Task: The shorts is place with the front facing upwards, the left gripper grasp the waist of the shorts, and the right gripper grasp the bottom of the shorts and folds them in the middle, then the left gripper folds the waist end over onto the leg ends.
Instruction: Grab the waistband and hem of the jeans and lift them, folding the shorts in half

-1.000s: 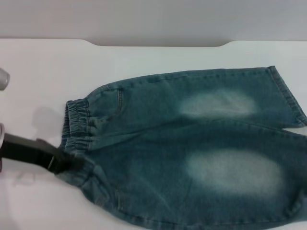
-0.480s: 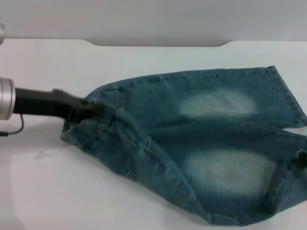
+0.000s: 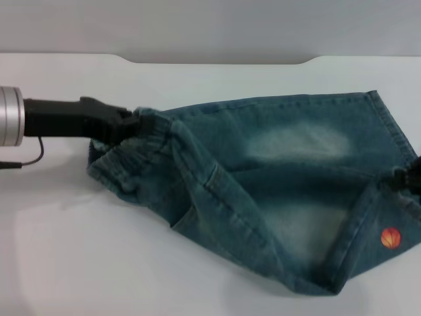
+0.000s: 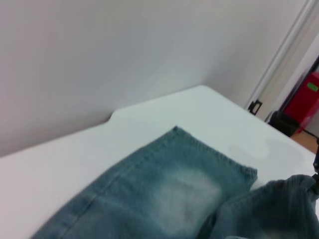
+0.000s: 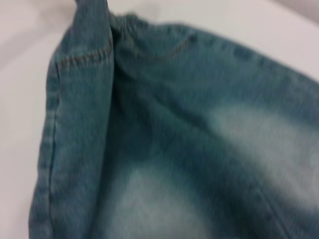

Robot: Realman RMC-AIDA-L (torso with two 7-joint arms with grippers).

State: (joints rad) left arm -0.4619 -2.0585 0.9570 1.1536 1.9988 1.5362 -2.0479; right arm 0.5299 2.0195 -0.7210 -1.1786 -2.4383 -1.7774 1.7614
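The blue-green denim shorts (image 3: pixel 283 164) lie across the white table, front up, with the near half lifted and turning over toward the far half. My left gripper (image 3: pixel 135 125) is shut on the ruffled waist (image 3: pixel 148 141) at the left end. At the right edge of the head view, my right gripper (image 3: pixel 411 179) is shut on the near leg's hem (image 3: pixel 368 217), held above the table. An orange embroidered spot (image 3: pixel 391 238) shows on the turned-up back. The far leg with its pale patch (image 4: pixel 184 194) lies flat. The right wrist view is filled by denim and a stitched hem (image 5: pixel 70 124).
The white table (image 3: pixel 66 250) stretches bare to the left and front of the shorts. Its back edge has a shallow notch (image 3: pixel 217 60) against a grey wall. A red object (image 4: pixel 309 94) stands beyond the table's far corner.
Both grippers have lifted the near side of the shorts and carried it toward the far side. The near pale patch is now partly covered, and the orange spot on the back has come into sight.
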